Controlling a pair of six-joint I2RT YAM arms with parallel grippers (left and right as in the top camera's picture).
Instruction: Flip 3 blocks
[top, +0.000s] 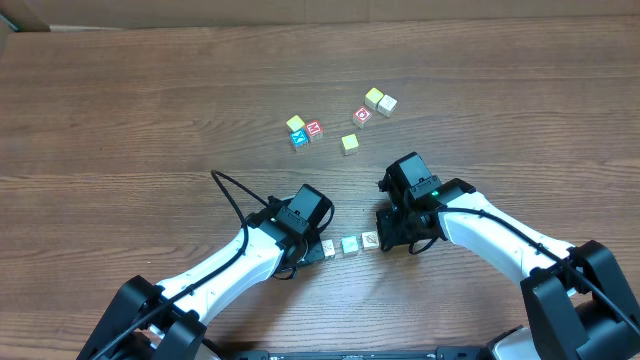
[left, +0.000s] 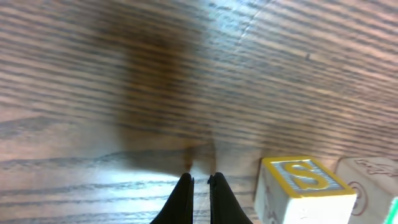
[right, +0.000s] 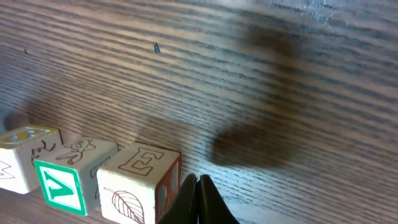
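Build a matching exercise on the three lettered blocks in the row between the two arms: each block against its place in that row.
Blocks:
1. S block
2. V block
3. E block

Places:
a. middle of the row
b. end beside the right fingers
c. end beside the left fingers

Pairs: 1-c, 2-a, 3-b.

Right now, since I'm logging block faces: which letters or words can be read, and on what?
"S": side of the yellow-framed block.
"E": side of the leaf block.
"V": green face of the middle block.
Far cubes: marks too small to read.
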